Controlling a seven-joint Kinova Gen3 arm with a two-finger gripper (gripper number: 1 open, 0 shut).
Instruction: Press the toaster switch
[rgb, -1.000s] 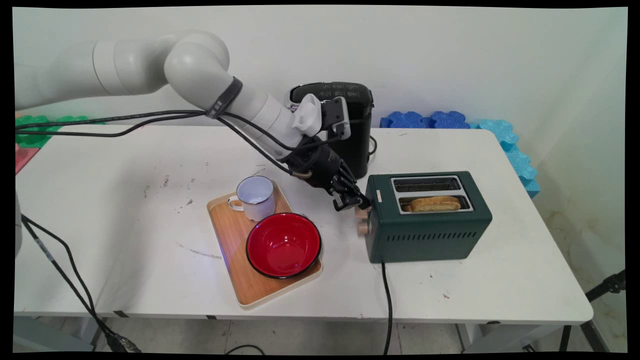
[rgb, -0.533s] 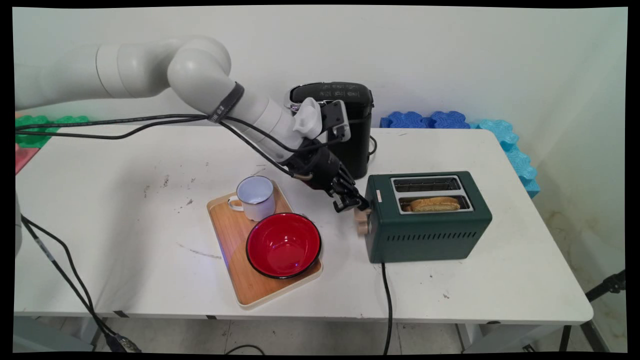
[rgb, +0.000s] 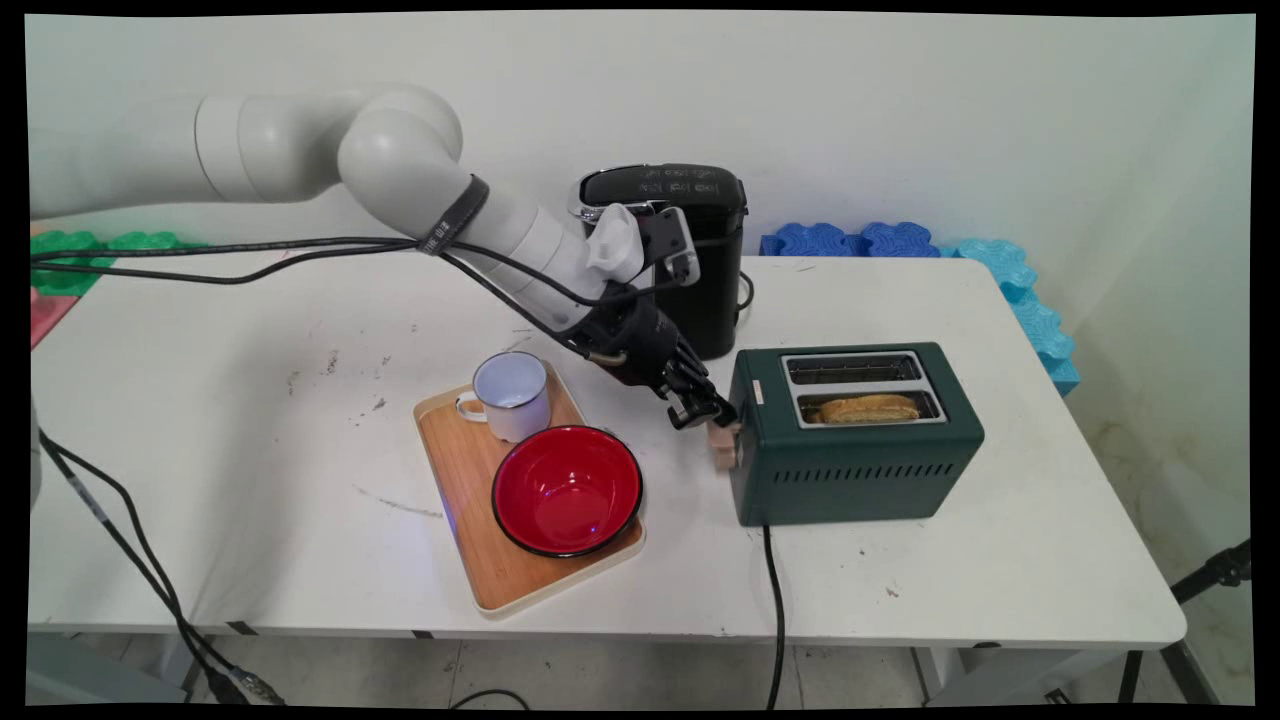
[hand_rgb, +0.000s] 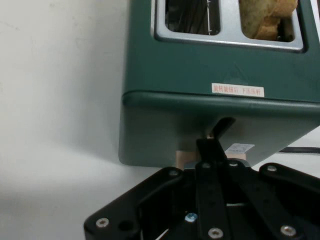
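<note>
Closed, my hand (rgb: 712, 412) presses its fingertips onto the green toaster's (rgb: 860, 470) wooden lever (rgb: 724, 446); toast (rgb: 868, 408) sits in one slot.

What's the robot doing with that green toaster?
The robot's gripper is right at the end of the green toaster, with its fingers closed and resting on the tan lever there. A slice of toast sits in the nearer slot. Beside it, a wooden tray holds a red bowl and a white mug.

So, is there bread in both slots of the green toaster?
No, only the near slot of the toaster holds a slice of bread; the far slot is empty.
</note>
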